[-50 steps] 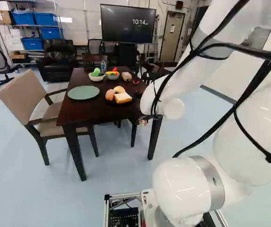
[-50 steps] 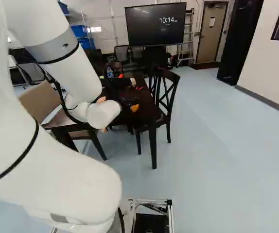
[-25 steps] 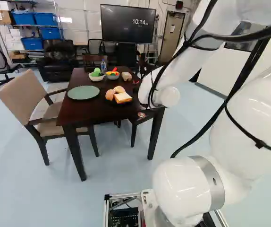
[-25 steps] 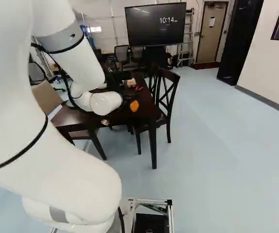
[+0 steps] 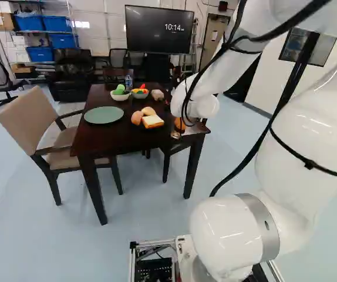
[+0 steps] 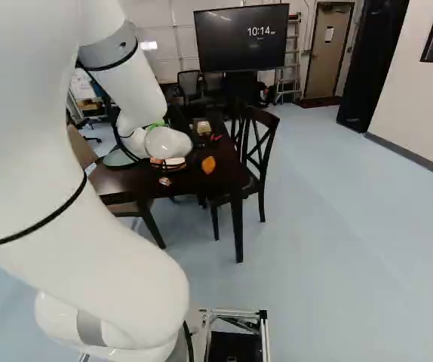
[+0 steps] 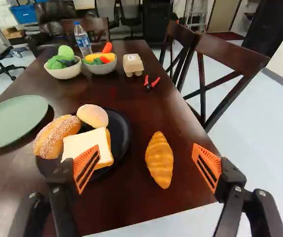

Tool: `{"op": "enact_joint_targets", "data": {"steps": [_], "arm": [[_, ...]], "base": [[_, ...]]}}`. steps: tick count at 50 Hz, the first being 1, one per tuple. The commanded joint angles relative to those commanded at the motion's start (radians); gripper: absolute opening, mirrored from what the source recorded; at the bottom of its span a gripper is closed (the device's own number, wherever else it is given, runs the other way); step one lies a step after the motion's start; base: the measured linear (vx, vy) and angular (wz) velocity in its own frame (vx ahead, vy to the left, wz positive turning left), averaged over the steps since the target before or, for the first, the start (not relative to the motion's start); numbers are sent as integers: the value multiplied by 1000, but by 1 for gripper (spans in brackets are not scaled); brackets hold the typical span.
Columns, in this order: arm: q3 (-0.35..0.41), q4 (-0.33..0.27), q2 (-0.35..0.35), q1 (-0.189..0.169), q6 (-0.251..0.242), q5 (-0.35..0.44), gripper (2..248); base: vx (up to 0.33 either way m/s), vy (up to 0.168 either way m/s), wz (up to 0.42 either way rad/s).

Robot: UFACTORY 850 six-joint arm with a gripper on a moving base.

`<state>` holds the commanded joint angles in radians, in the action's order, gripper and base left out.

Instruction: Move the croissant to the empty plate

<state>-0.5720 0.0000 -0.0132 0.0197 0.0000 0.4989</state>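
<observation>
The orange-brown croissant [image 7: 159, 159] lies on the bare dark table, right of the black plate; in the right base view the croissant [image 6: 209, 164] shows beside the white wrist. My gripper [image 7: 146, 159] stands open in the wrist view, its orange pads wide apart. The croissant appears between and beyond them, touched by neither. In the base views the gripper is hard to make out behind the wrist and against the table. An empty green plate [image 7: 14, 121] lies at the table's far side from the croissant, past the black plate; the left base view shows the green plate [image 5: 103, 115] whole.
Between croissant and green plate, a black plate [image 7: 124, 132] holds a bread slice, a bun and a sugared roll. Farther back are two bowls of toy vegetables [image 7: 65, 72], a bottle [image 7: 82, 40], a carton [image 7: 132, 64] and red pliers [image 7: 151, 84]. Chairs [image 7: 230, 54] flank the table [image 5: 121, 138].
The wrist has moved farther away in both base views and shifted left in the left one, uncovering the croissant there. The base and the table's things have stayed put.
</observation>
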Motion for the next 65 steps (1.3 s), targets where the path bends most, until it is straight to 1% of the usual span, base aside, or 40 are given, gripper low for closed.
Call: {"op": "enact_joint_targets", "data": {"steps": [5, 14, 25, 35, 45, 54, 65], "arm": [[-26, 0, 14, 0, 0, -39, 247], [-74, 12, 60, -1, 0, -114, 247], [-118, 39, 102, -11, 0, -198, 247], [-154, 66, 135, -29, 0, -264, 247], [-186, 91, 164, -30, 0, -330, 247], [-213, 96, 183, -30, 0, -349, 247], [-237, 96, 181, -30, 0, -355, 247]], "base": [[0, 0, 0], [0, 0, 0], [0, 0, 0], [0, 0, 0], [0, 0, 0], [0, 0, 0], [0, 0, 0]]}}
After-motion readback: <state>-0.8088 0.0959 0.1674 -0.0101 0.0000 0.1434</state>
